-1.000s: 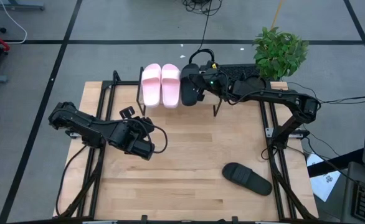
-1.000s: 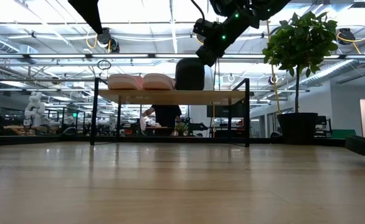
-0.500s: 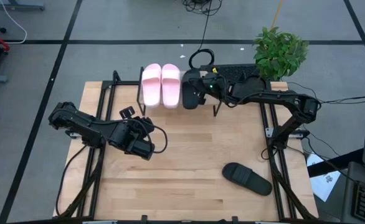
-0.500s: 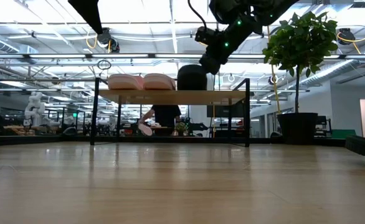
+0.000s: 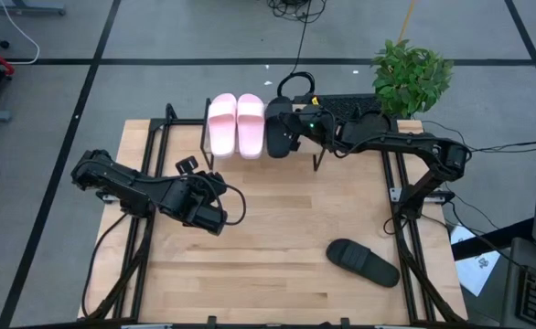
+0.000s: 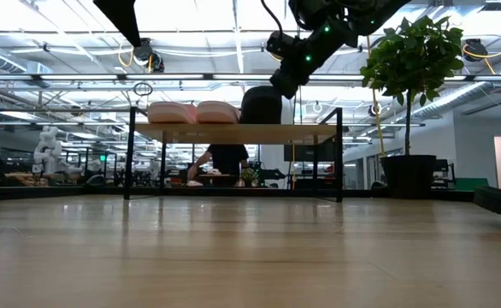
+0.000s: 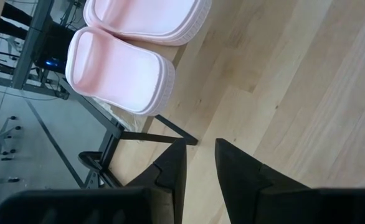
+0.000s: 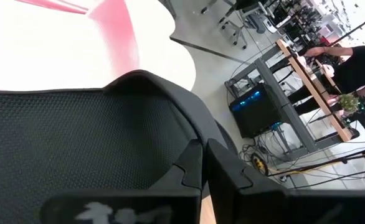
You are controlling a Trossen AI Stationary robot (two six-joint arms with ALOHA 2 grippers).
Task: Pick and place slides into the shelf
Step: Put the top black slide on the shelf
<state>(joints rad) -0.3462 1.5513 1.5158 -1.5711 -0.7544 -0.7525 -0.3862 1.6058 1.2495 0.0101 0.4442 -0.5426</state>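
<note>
The pale pink pair (image 5: 237,124) lies side by side on the shelf (image 6: 302,133), at its left part; the left wrist view shows the pink pair (image 7: 123,68) too. One black slide (image 5: 276,128) sits just right of it, with my right gripper (image 5: 293,128) shut on it. In the low view this black slide (image 6: 261,104) seems to rest on the shelf board. The other black slide (image 5: 363,261) lies flat on the table near its right front. My left gripper (image 5: 217,217) hovers over the table's left middle, slightly open and holding nothing. My right gripper pinches the black slide's broad strap at its edge (image 8: 170,124) between the two fingers (image 8: 229,174). It reaches in from the table's right, slanting down from above (image 6: 278,85). The slide stays level, and its sole looks set on the shelf board beside the pink pair.
A potted plant (image 5: 411,75) and a keyboard (image 5: 350,105) stand behind the shelf's right end. Black frame rails (image 5: 405,228) run along both table sides. Bare wood (image 5: 277,228) spreads between the arms. In the low view a person (image 6: 226,162) sits far behind the table.
My right gripper, still shut on the black slide, nudged it a little toward the table's right and down, then back left against the pink pair. The left arm kept still.
</note>
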